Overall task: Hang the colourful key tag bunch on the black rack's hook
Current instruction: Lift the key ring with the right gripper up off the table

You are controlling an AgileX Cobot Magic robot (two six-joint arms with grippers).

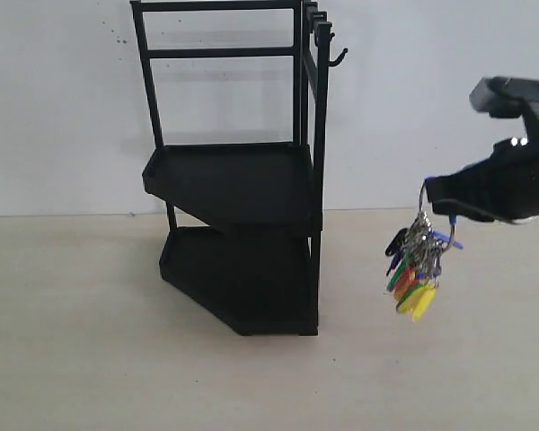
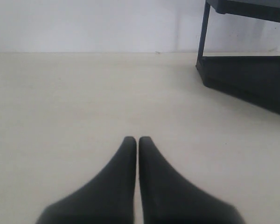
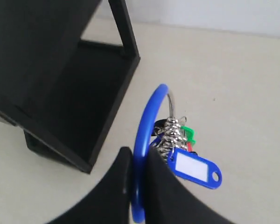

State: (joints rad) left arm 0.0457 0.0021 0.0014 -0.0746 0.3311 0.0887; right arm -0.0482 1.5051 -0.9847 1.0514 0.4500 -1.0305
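Key tag bunch (image 1: 418, 265) hangs in mid-air from the right gripper (image 1: 436, 193), on the right of the exterior view. It is clear of the tabletop (image 1: 90, 359) and well apart from the black rack (image 1: 242, 180). Tags dangle straight below the gripper tip: yellow lowest, orange-red and green above it, black and blue sticking out to the sides.

The bunch sits about level with the rack's lower tier. The hook (image 1: 339, 58) juts from the rack's upper right post, far above the bunch and off to its left. Nothing is on the hook.

In the right wrist view the two black fingers (image 3: 107, 186) are clamped on the blue sleeve (image 3: 144, 126) of the ring. The loop stands up past the fingertips and bare metal shows at its far end. Silver chains (image 3: 170, 133) cluster just beside the fingers, with a blue tag (image 3: 194, 168) with a white label touching the jaw side. Bits of green and red show behind it. The rack's lower tray and one upright lie beyond, not touching the ring.

The left gripper (image 2: 137, 140) has its fingers pressed together with nothing between them, low over bare table. The rack's base corner is well off ahead. It does not appear in the exterior view.
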